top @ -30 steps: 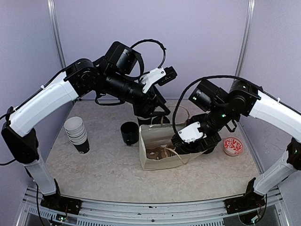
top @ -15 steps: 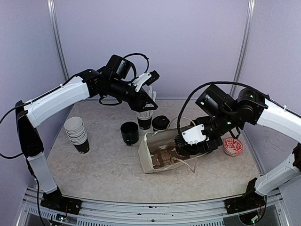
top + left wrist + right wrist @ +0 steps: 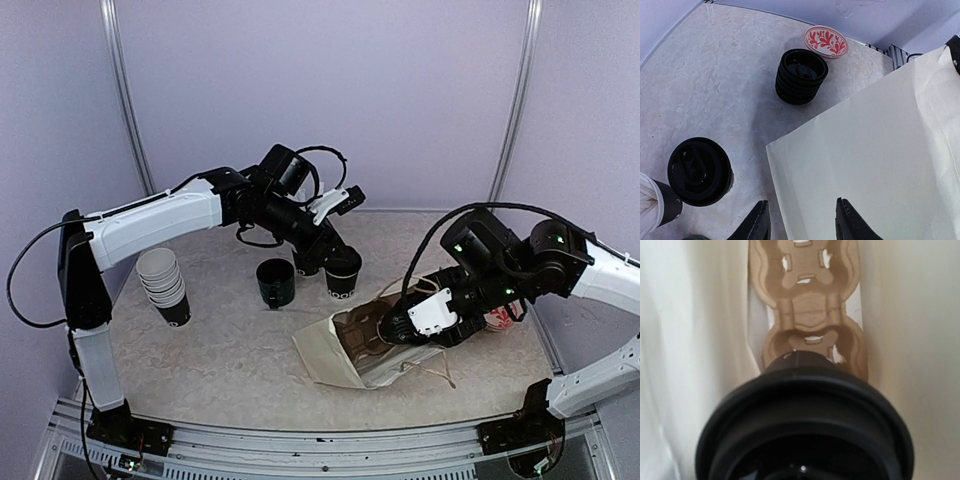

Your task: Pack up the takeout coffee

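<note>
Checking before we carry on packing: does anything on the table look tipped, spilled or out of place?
The paper bag looks tilted rather than standing straight. Its cord handles stick out from its rim, and the cardboard carrier is inside. The cup stack at the left stands upright. No spill shows.

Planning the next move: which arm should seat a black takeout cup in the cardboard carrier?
Right: the right gripper holds a black paper takeout cup inside the cream paper bag, facing the brown cardboard carrier's empty sockets. The left gripper hangs open outside.
</note>
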Tool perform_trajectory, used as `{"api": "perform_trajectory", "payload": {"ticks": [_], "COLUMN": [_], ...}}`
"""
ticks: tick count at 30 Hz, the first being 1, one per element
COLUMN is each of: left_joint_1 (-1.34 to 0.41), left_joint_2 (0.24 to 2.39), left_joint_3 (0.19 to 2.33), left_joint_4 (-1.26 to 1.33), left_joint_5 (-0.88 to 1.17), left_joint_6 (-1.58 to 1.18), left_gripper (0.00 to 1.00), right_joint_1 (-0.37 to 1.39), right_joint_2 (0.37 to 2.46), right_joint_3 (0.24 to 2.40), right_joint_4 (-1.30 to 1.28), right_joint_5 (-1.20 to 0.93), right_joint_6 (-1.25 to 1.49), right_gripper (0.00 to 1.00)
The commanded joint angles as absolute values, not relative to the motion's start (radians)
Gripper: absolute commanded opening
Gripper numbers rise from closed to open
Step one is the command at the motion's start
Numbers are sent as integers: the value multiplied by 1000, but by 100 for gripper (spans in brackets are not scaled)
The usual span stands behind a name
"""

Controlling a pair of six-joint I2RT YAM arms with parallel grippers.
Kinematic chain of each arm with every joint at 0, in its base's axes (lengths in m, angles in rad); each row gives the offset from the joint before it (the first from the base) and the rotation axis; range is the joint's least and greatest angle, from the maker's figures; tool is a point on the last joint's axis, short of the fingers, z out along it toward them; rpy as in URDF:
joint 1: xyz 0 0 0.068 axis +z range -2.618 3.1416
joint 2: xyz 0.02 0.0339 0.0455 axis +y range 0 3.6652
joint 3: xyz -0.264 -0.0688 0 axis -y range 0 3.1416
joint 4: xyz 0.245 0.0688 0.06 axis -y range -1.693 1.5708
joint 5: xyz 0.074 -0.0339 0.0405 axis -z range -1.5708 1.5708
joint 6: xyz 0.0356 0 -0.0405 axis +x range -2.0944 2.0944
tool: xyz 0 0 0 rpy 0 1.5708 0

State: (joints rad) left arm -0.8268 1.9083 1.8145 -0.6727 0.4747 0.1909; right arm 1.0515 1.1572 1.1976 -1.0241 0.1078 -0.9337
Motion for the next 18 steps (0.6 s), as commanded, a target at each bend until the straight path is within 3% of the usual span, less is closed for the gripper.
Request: {"api": "perform_trajectory", "payload": {"ticks": [1, 11, 18], "left_joint_1": [-834, -825, -818], "left_joint_2": [1956, 2017, 2030], "left_joint_3": [1796, 1801, 1792], "left_joint_4": [-661, -676, -674], "left_joint_5": [464, 427, 398], "left_joint_6": [207, 219, 204], "left_gripper": [44, 44, 45], "right_joint_1": [1076, 1091, 1126], "right_joint_2": [1133, 1157, 1180], "right_joint_3": [1134, 1121, 1222], "right_joint_4": [-896, -853, -983], "right_joint_5": [166, 199, 64], "right_joint_6": [-949, -963, -820], "right_gripper": [54, 54, 55]}}
